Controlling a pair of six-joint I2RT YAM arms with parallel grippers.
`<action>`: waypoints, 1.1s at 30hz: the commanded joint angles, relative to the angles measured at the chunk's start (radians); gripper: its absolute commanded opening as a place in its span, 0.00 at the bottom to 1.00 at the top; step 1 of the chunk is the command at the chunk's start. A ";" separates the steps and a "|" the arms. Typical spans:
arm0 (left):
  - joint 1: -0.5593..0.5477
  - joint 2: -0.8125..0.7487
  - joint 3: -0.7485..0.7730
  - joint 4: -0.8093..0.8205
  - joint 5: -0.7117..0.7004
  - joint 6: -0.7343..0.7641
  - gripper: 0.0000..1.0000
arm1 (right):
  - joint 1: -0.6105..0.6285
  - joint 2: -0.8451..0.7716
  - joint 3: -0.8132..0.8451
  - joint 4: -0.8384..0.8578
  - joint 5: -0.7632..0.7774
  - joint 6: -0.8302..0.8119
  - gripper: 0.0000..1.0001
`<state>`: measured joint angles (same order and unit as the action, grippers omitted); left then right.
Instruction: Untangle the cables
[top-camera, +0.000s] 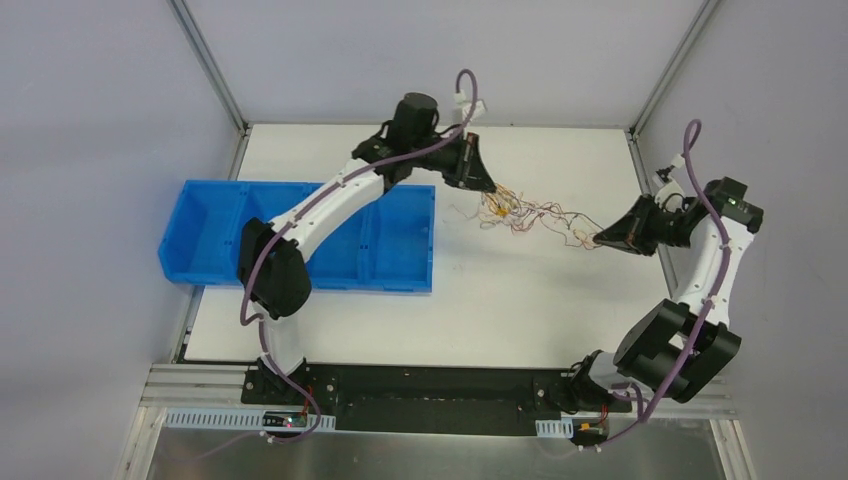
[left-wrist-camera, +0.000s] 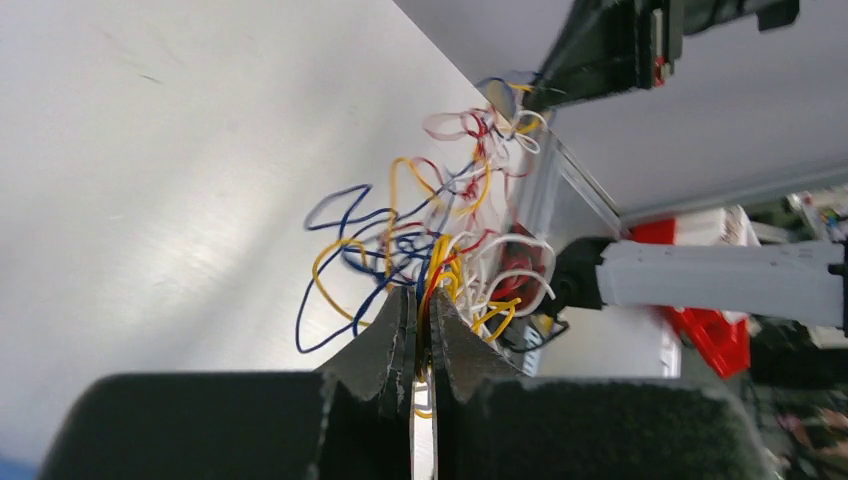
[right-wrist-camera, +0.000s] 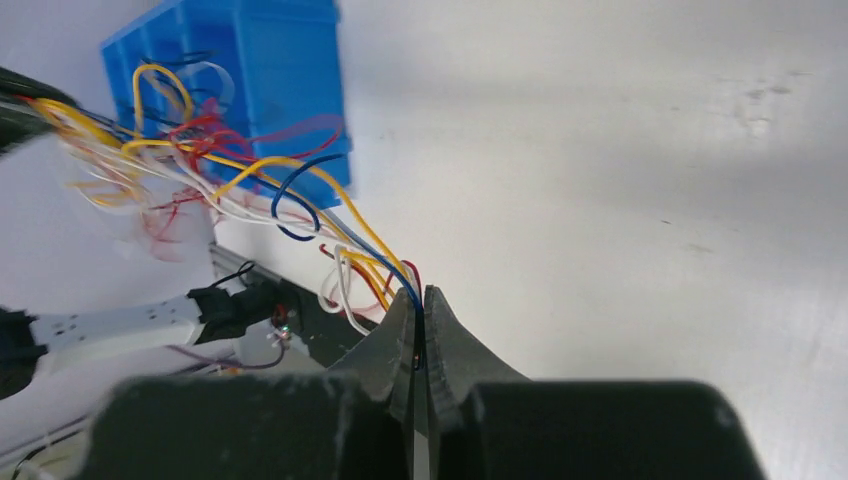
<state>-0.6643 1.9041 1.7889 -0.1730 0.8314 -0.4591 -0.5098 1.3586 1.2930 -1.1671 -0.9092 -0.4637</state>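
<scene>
The cables (top-camera: 535, 215) are a tangle of hair-thin curly wires in yellow, red, white, blue and orange, stretched between my two grippers above the white table. My left gripper (top-camera: 494, 188) is shut on the left end of the bundle; in the left wrist view the wires (left-wrist-camera: 430, 240) fan out from its closed tips (left-wrist-camera: 423, 300). My right gripper (top-camera: 598, 240) is shut on the right end; in the right wrist view several wires (right-wrist-camera: 250, 180) run from its closed tips (right-wrist-camera: 420, 296) up to the left.
A blue compartmented bin (top-camera: 210, 240) lies on the left side of the white table (top-camera: 520, 310), partly under the left arm, and shows in the right wrist view (right-wrist-camera: 250, 60). Grey walls and metal frame posts enclose the table.
</scene>
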 joint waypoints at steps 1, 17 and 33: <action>0.110 -0.124 0.050 -0.097 -0.092 0.157 0.00 | -0.098 -0.006 0.061 -0.077 0.177 -0.139 0.00; 0.321 -0.158 0.140 -0.154 -0.171 0.253 0.00 | -0.260 0.039 0.091 -0.027 0.418 -0.245 0.00; 0.177 0.002 0.384 -0.122 0.001 0.147 0.00 | -0.146 0.067 0.076 -0.264 0.227 -0.364 0.09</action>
<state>-0.3878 1.8660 2.1300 -0.3420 0.7170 -0.2394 -0.7250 1.4204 1.3499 -1.2552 -0.5404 -0.7380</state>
